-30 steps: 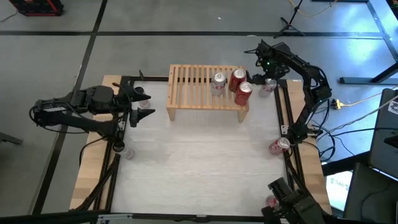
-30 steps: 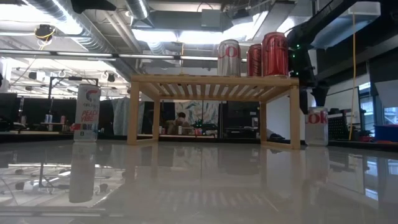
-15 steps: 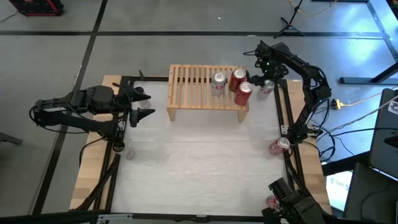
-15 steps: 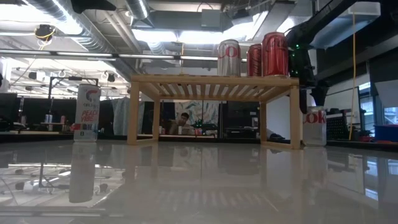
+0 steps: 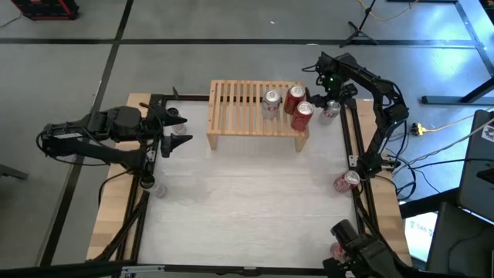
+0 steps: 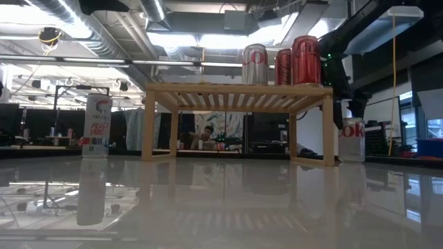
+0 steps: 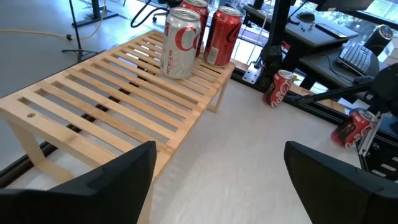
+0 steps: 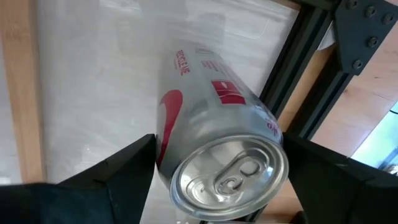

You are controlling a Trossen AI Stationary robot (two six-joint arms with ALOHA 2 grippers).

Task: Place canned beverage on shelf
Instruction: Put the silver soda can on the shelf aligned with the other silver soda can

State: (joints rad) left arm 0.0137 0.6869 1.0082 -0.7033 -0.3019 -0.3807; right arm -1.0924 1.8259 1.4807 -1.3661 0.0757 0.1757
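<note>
The light-wood shelf (image 5: 255,108) stands at the table's far side, on its two side legs. On its slatted top, at the right end, stand a silver can (image 5: 270,103) and two red cans (image 5: 295,96) (image 5: 302,116). Another silver can with red lettering (image 8: 217,143) stands upright on the table just right of the shelf (image 6: 351,138). My right gripper (image 5: 332,93) is open above it, with a finger on either side of the can's top in the right wrist view. My left gripper (image 7: 217,186) is open and empty at the table's left edge (image 5: 166,133).
A white labelled can (image 6: 97,126) stands on the table left of the shelf. More cans sit by the right frame rail (image 5: 346,181) (image 5: 337,251) and one by the left rail (image 5: 160,189). Black frame rails run along both table sides.
My right arm has shifted its pose slightly while its gripper stays open over the silver can right of the shelf. The can has stayed where it was.
</note>
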